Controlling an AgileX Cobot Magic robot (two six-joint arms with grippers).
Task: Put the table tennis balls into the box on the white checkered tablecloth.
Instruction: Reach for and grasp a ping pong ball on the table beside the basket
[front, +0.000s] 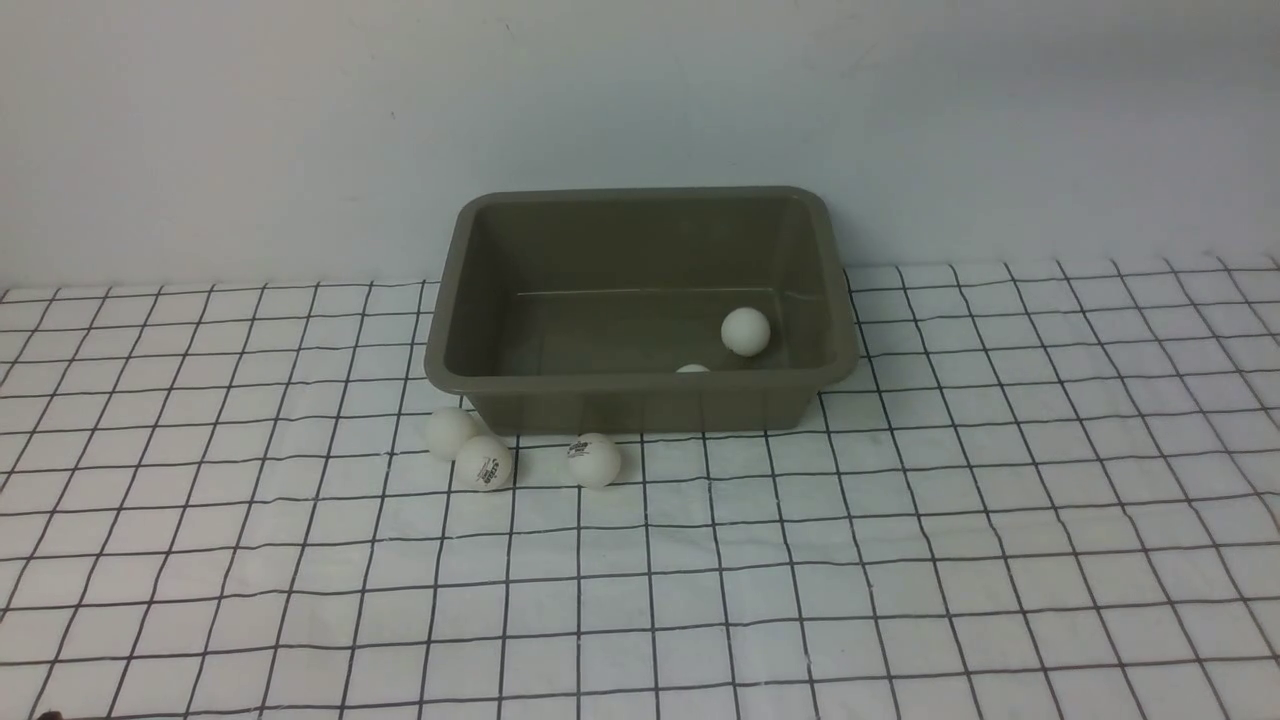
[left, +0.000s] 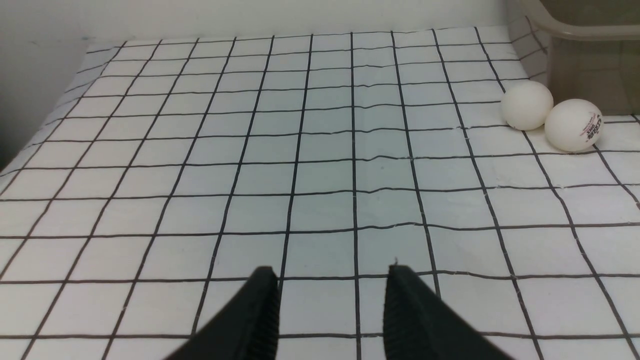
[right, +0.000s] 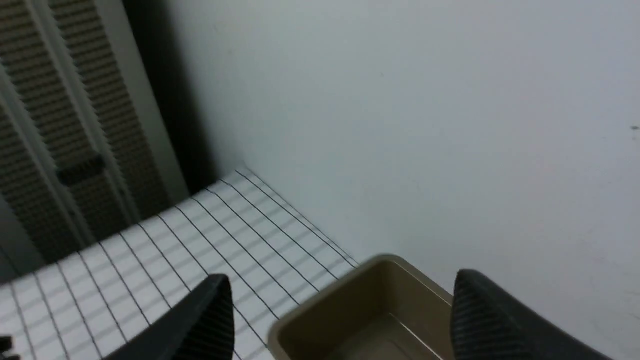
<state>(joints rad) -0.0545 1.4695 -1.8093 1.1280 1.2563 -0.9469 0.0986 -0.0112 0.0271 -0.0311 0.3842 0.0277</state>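
The olive box (front: 640, 405) sits at the back of the checked cloth (front: 900, 560), close to the pale wall (front: 640, 90). Two balls are already inside. One ball (front: 745, 331) rests on the floor toward the right wall, and a second ball (front: 692, 369) shows only its top over the near rim. Three more lie on the cloth in front of the box's left half. A plain ball (front: 449, 432) sits just off the near left corner, touching a logo ball (front: 484, 463) that lies a little closer to the robot. A third ball (front: 594, 459), also printed, lies apart to their right, just beside the front wall. The left gripper (left: 331, 270) hangs low over bare cloth, nearer the robot and well to the left of the touching pair. Its black fingers (left: 260, 310) stand a modest gap apart with nothing between them. The right gripper (right: 342, 277) is up in the air with a corner of the box below it, jaws spread wide and empty.
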